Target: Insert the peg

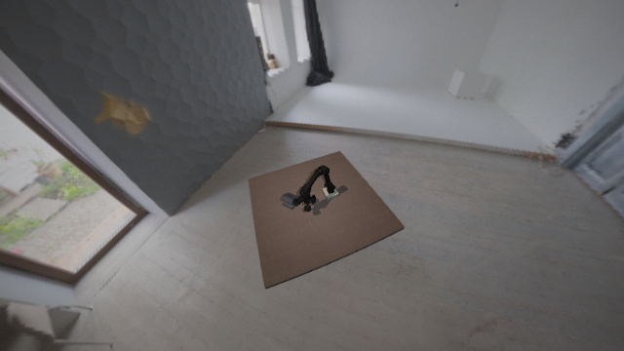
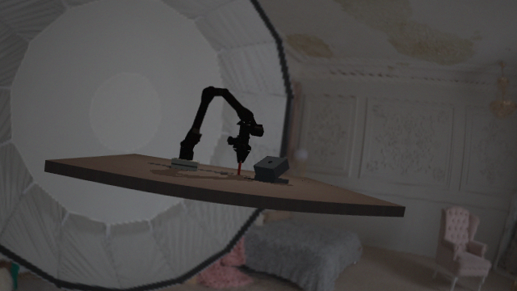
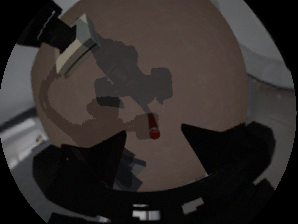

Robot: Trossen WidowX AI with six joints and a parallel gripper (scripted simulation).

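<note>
Red peg (image 3: 154,134) between spread fingers of hand (image 3: 153,129); shadows across brown tabletop (image 3: 200,75).

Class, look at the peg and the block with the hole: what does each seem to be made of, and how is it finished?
Peg: possibly painted plastic or wood; evenly red, finish uncertain.
Block: perhaps matte plastic or painted metal; flat dark grey faces, no bright glare.

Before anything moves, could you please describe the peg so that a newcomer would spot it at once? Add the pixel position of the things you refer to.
On the brown table (image 1: 292,249) (image 2: 121,174) (image 3: 200,65), look between the arm's pale base and the dark sloped block (image 2: 266,171). The peg (image 2: 239,168) (image 3: 152,122) stands there, slim and upright, the only red thing on the tabletop.
</note>
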